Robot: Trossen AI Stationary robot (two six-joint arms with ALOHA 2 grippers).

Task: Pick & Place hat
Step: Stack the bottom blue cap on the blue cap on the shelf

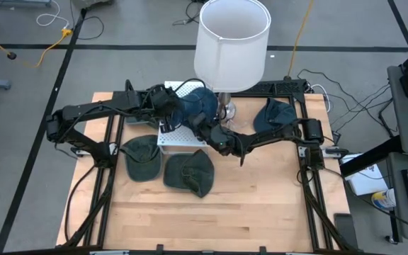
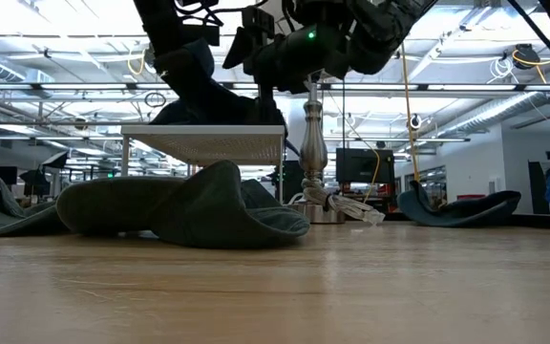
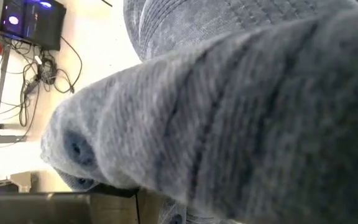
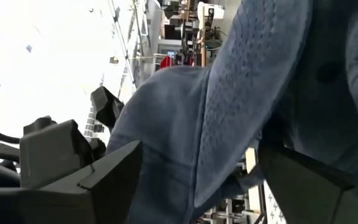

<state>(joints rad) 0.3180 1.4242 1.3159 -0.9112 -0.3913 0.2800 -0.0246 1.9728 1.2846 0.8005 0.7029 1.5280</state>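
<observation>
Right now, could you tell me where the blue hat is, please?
In the high view the blue hat sits on the white perforated stand at the table's back middle, just in front of the lamp, between the left gripper and the right gripper.

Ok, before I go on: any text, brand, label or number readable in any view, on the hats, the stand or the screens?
None can be read.
Blue hat on the white stand: stitching only, no logo shows.
Green hats on the table: no label visible.
Lampshade: plain.
Monitor in the room behind: too small to read.
</observation>
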